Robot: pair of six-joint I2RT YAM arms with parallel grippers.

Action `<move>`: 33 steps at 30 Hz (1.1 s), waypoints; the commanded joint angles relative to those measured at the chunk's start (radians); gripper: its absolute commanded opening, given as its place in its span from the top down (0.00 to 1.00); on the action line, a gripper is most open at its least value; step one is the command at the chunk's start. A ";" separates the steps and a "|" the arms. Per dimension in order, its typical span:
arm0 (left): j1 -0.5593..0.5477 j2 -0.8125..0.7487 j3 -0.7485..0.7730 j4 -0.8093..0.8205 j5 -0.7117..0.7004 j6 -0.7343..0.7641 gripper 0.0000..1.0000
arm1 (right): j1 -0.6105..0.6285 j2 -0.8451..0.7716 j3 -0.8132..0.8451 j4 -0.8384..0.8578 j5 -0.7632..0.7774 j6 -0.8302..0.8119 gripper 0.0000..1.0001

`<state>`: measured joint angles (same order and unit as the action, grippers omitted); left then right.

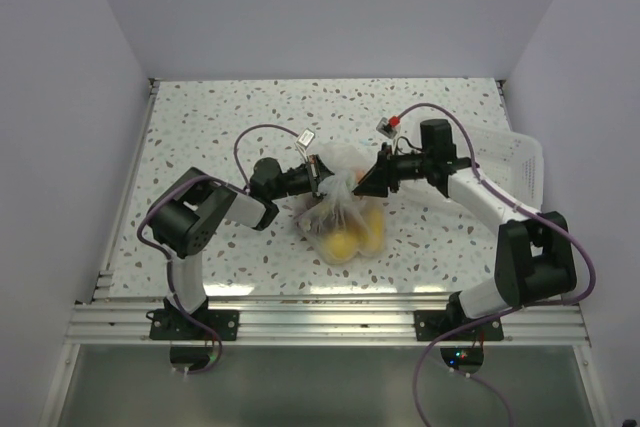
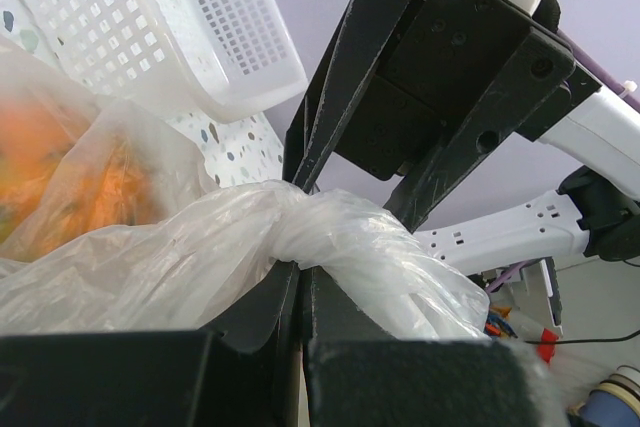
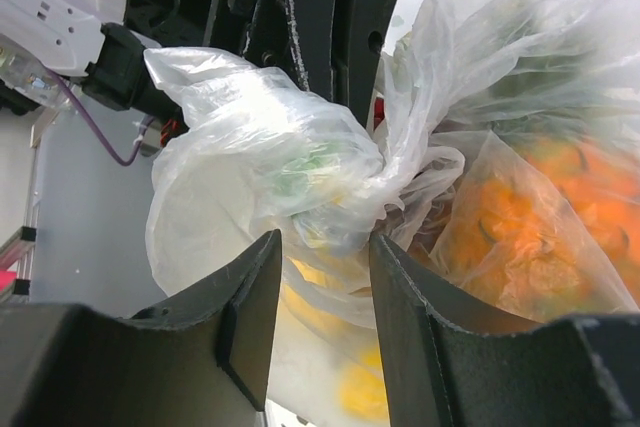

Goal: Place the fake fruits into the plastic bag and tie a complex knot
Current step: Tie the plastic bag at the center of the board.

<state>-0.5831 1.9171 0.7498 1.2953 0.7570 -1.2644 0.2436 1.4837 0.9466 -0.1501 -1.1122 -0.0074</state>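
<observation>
The plastic bag lies mid-table with yellow fake fruits and a dark one inside. Its neck is bunched into a whitish knot between both grippers. My left gripper is shut on the twisted neck, with its jaws pressed together under the plastic. From the other side my right gripper stands open, its fingertips either side of the knot. Orange fruits and a yellow one show through the film.
A white slotted tray sits at the right behind my right arm, and it also fills the upper left of the left wrist view. Walls close in the speckled table on three sides.
</observation>
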 commanded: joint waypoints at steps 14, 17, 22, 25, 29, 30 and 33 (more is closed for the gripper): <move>-0.003 -0.016 -0.010 0.461 0.031 0.002 0.90 | 0.017 -0.011 0.018 0.084 -0.014 0.063 1.00; 0.008 -0.027 -0.024 0.455 0.042 0.010 0.88 | 0.019 -0.017 0.023 0.052 -0.011 0.035 1.00; 0.034 -0.044 -0.043 0.444 0.065 0.017 0.83 | 0.010 -0.019 0.034 0.012 -0.015 0.014 1.00; 0.043 -0.059 -0.055 0.432 0.070 0.031 0.82 | 0.005 -0.016 0.047 -0.022 -0.015 -0.040 1.00; 0.040 -0.043 -0.029 0.435 0.058 0.028 0.84 | 0.005 -0.017 0.043 -0.005 -0.020 -0.031 1.00; 0.039 -0.037 -0.020 0.438 0.059 0.028 0.84 | 0.005 -0.014 0.044 -0.003 -0.021 -0.025 1.00; 0.032 -0.017 0.013 0.440 0.056 0.025 0.89 | 0.008 -0.013 0.049 0.015 -0.024 -0.008 1.00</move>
<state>-0.5484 1.9018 0.7109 1.2984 0.8082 -1.2602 0.2523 1.4837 0.9524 -0.1501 -1.1027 -0.0151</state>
